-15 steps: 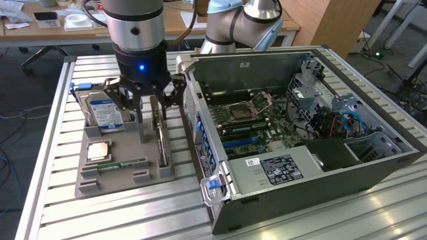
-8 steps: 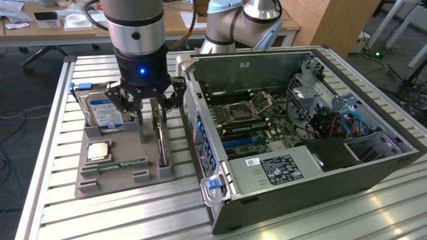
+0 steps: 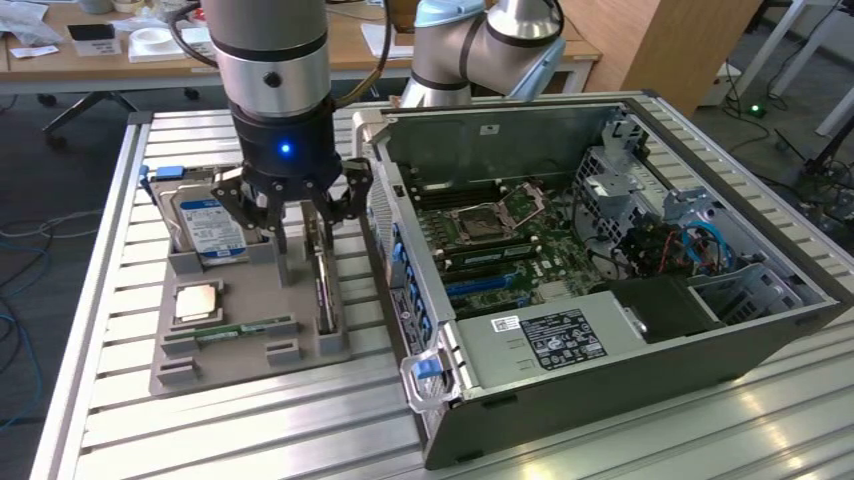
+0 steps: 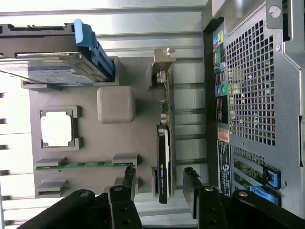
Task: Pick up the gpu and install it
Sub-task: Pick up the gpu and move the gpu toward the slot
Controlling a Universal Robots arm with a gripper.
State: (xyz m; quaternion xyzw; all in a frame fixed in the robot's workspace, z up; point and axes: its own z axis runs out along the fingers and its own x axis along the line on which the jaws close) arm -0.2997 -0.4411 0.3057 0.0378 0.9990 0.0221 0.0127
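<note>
The gpu (image 3: 324, 290) stands on its long edge in a slot of the grey holder tray (image 3: 240, 360), on the side nearest the computer case. Seen edge-on in the wrist view, the gpu (image 4: 164, 143) is a thin green board with a black face and a silver bracket at its far end. My gripper (image 3: 304, 235) hangs just above the card's near half, open. In the wrist view the gripper (image 4: 159, 183) has one black finger (image 4: 128, 179) on each side of the card's near end, and neither touches it.
The tray also holds a silver hard drive (image 3: 211, 225) in a blue bracket, a CPU (image 3: 198, 300) and a RAM stick (image 3: 247, 328). The open computer case (image 3: 747, 340) lies at the exterior view's right, its motherboard (image 3: 521, 250) exposed. Everything sits on a slatted aluminium table (image 3: 200, 430).
</note>
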